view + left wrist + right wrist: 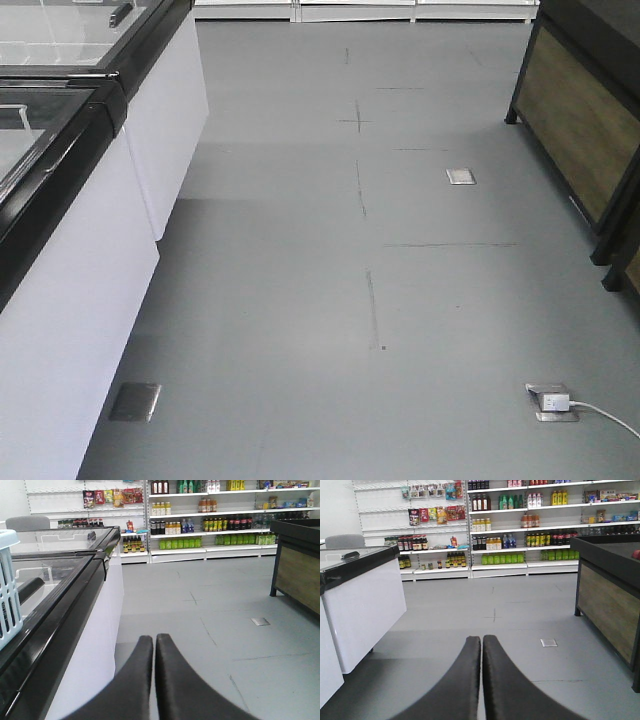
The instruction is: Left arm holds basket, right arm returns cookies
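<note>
A corner of the light blue slotted basket (9, 590) shows at the far left of the left wrist view, resting on top of the glass-lidded freezer (55, 580). My left gripper (154, 639) is shut with nothing between its black fingers, high over the floor and to the right of the basket. My right gripper (482, 639) is also shut and empty, pointing down the aisle toward the shelves. The cookies are out of view. Neither arm shows in the front view.
White chest freezers (90, 230) line the left side. A dark wooden-sided display stand (610, 590) stands on the right. Stocked drink shelves (520, 530) fill the back wall. Floor sockets (552, 401), one with a white plug and cable, sit in the grey floor.
</note>
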Tool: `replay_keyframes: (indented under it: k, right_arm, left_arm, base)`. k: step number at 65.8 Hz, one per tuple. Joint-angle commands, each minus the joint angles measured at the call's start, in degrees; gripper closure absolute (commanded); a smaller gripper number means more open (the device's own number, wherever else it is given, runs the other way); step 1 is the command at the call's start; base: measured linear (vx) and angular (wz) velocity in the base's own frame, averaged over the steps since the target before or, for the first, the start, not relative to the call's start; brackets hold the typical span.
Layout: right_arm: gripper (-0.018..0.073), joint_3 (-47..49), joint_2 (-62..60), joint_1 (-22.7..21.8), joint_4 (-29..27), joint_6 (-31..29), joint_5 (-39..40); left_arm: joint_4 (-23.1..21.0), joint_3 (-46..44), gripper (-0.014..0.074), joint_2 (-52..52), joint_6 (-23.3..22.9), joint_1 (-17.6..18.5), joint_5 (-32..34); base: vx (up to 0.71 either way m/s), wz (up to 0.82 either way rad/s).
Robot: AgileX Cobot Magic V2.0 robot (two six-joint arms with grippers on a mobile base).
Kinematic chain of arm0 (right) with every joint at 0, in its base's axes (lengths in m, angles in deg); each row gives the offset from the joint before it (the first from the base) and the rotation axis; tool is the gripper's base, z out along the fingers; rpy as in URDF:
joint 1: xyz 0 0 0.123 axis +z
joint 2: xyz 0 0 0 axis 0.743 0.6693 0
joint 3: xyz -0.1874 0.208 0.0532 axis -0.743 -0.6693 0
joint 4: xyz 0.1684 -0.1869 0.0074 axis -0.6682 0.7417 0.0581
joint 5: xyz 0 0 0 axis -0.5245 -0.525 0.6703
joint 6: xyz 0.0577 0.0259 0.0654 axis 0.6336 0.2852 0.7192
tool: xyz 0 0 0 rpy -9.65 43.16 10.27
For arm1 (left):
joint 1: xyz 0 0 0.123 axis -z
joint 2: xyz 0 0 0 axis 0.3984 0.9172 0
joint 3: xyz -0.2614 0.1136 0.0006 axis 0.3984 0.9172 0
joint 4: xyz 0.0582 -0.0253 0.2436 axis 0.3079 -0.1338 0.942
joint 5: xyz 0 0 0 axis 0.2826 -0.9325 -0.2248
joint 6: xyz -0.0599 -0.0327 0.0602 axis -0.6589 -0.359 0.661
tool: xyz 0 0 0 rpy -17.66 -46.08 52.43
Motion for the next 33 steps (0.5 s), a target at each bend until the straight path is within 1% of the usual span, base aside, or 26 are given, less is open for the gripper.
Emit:
replay_keyframes:
  k: [1, 33]
  right_arm:
    - [0.0568, 0.0, -0.5, 0.0, 0.0, -0.1, 4.1]
    - [0.0568, 0.0, -0.5, 0.0, 0.0, -0.1, 4.1]
  left_arm:
    - [0.0, 0.1, 0.0603, -0.9, 0.1, 0.1, 3.8]
    - [0.0, 0.1, 0.0603, -0.9, 0.1, 0.1, 3.8]
  base:
    - [0.0, 0.0]
    - [0.0, 0.0]
